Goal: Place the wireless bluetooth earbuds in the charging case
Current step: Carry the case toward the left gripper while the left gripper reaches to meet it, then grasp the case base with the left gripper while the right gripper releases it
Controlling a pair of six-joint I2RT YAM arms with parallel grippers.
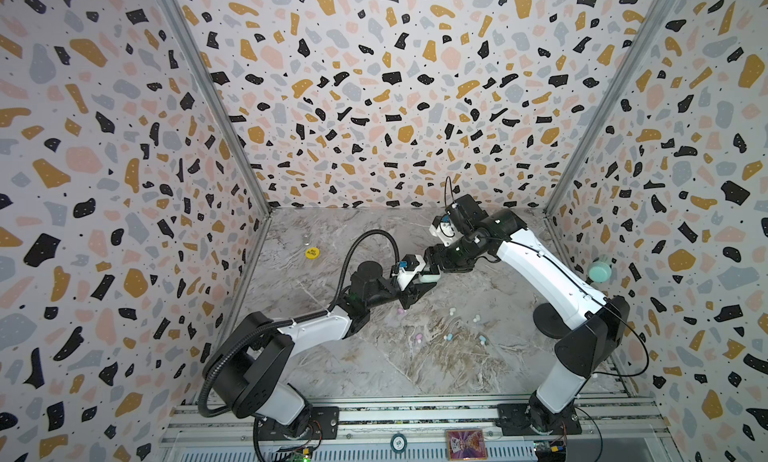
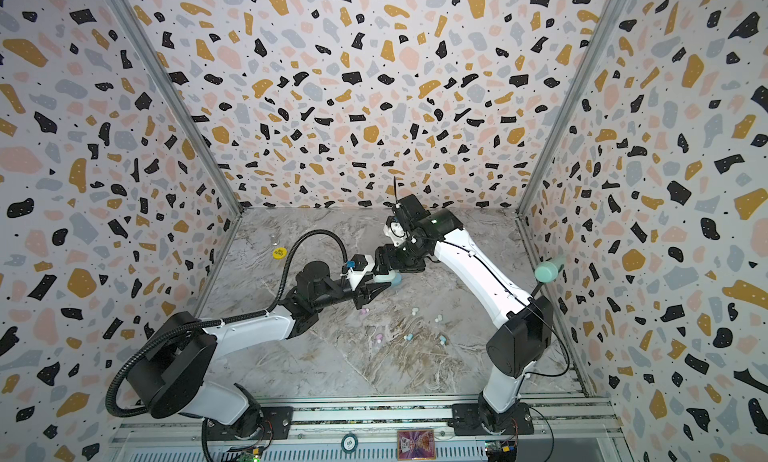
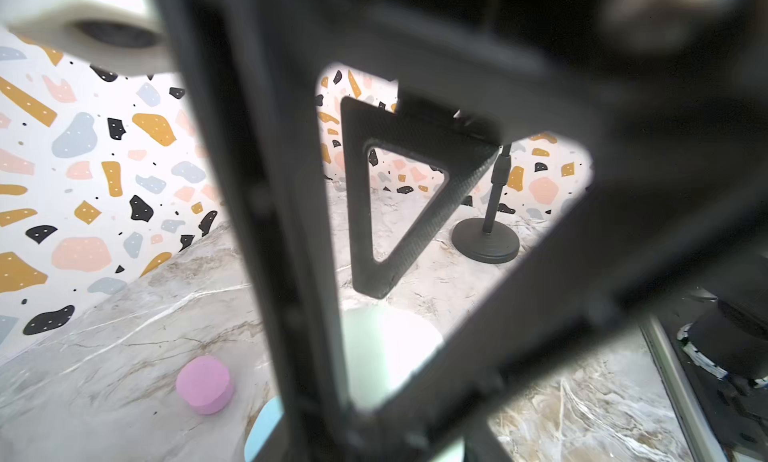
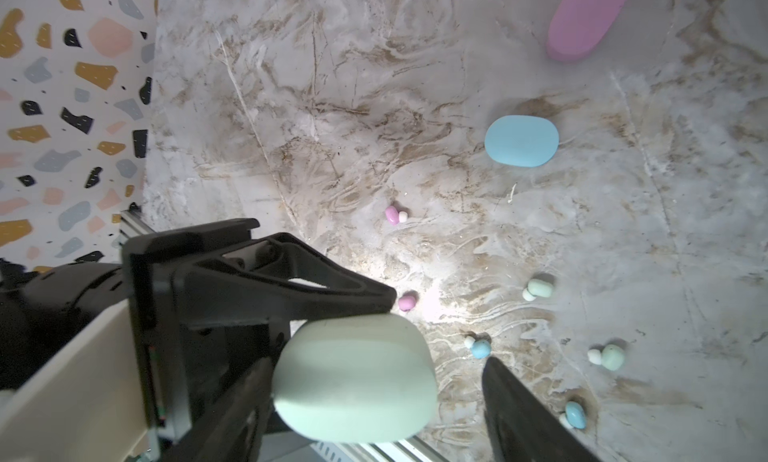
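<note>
A mint charging case (image 4: 353, 381) hangs above the table, and my left gripper (image 1: 424, 285) is shut on it; the same case (image 3: 386, 356) shows through that gripper's finger frame. My right gripper (image 4: 374, 422) stands open around the case, with a gap between the case and one finger (image 4: 523, 414). Several earbuds lie loose on the marble below: pink (image 4: 392, 214) and pink (image 4: 406, 302), mint (image 4: 540, 288) and mint (image 4: 611, 357), blue (image 4: 480, 347) and blue (image 4: 575, 415). In both top views they lie in front of the grippers, such as a pink earbud (image 1: 400, 310) and a blue earbud (image 2: 409, 336).
A blue oval case (image 4: 521, 140) and a pink oval case (image 4: 586, 19) rest shut on the table beyond the earbuds. A black stand base (image 1: 552, 320) with a mint-headed rod (image 1: 600, 271) sits at the right wall. A yellow disc (image 1: 311, 253) lies at the back left.
</note>
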